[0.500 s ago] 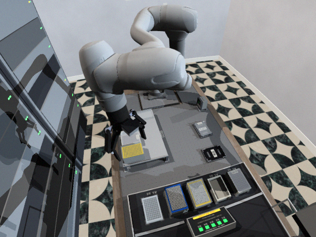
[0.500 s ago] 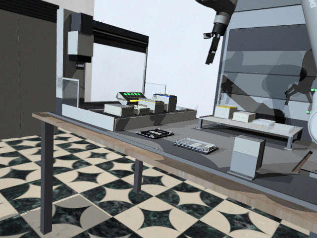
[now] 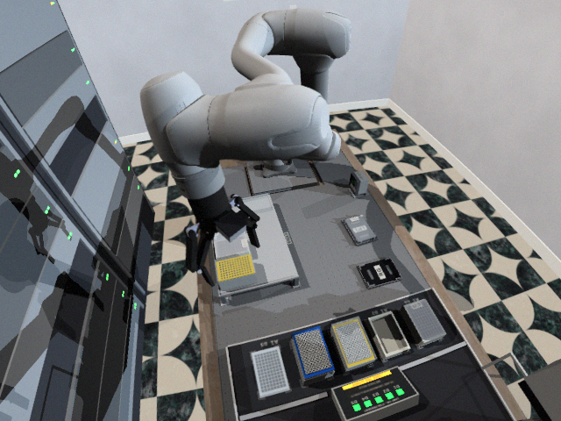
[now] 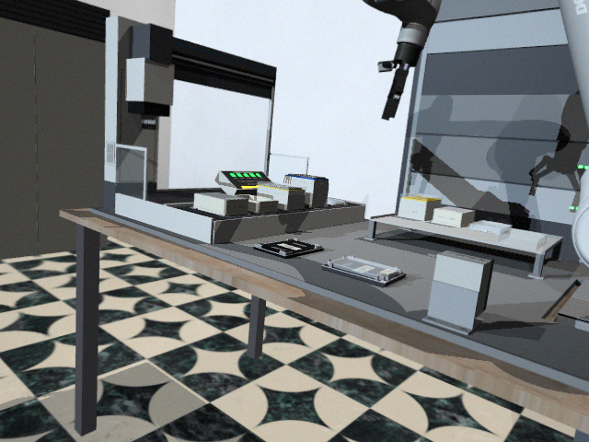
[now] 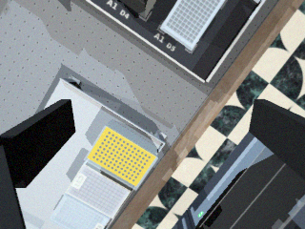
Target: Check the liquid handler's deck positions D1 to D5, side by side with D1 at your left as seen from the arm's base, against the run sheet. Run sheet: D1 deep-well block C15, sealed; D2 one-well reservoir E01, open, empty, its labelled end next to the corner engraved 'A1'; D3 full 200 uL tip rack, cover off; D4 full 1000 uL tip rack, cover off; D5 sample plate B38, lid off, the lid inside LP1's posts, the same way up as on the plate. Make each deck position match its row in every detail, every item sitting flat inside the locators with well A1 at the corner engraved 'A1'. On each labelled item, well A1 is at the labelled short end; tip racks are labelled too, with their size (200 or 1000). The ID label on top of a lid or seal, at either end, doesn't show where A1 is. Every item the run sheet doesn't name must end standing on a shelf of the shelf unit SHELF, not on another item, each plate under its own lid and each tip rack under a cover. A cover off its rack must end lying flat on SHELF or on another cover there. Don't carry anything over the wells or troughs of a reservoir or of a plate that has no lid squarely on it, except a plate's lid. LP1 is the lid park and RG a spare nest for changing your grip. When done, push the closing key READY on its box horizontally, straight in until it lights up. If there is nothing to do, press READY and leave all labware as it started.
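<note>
While the exterior view hides deck engravings, the wrist view reads D5 under a clear well plate (image 5: 192,20); the end effector (image 3: 223,242) hangs released above the yellow tip rack (image 3: 234,267) on the shelf unit (image 3: 280,253).
</note>
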